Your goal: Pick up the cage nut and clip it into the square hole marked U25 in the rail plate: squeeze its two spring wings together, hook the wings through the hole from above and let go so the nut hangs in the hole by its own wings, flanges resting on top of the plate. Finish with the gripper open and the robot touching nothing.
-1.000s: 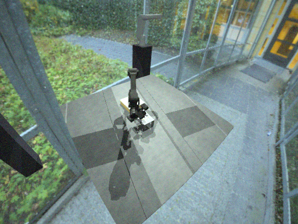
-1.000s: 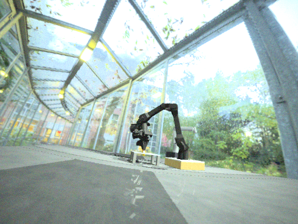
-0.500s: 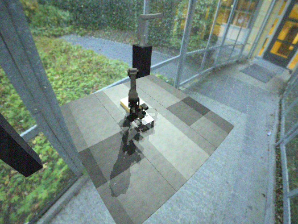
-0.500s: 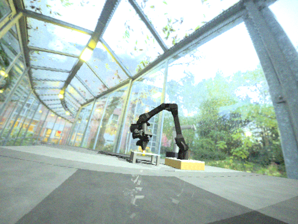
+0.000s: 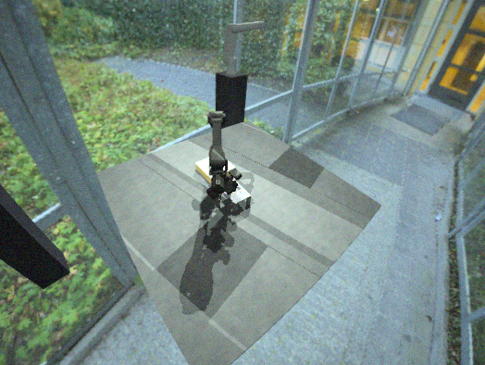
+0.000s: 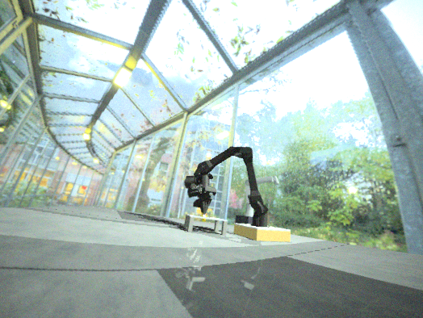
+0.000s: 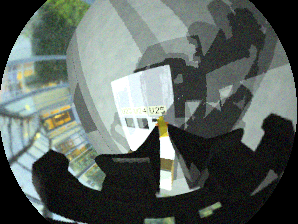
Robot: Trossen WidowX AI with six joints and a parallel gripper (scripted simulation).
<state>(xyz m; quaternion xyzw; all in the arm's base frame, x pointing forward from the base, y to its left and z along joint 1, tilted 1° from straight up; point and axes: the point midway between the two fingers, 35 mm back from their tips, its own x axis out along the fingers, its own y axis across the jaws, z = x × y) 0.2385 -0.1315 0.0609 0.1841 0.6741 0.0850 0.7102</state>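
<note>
The rail plate [image 5: 241,195] [image 6: 213,219] [image 7: 145,90] is a pale raised plate on short legs. In the wrist view its label U25 [image 7: 156,111] and a row of dark square holes show. My gripper [image 6: 204,212] [image 7: 162,127] points down over the plate, nearly closed on the small yellow cage nut [image 6: 204,219] [image 7: 163,129]. The nut is at the fingertips, at or just above the plate, beside the U25 label. The U25 hole is mostly hidden by the nut and fingertips. I cannot tell whether the wings are in it.
The arm stands by a white-topped yellow block [image 6: 262,233] [image 5: 203,175] next to the plate. A black pedestal [image 5: 230,98] with a grey arm on top stands behind. A black beam [image 5: 32,247] shows at the left. The arm casts dark shadows across the patterned table top.
</note>
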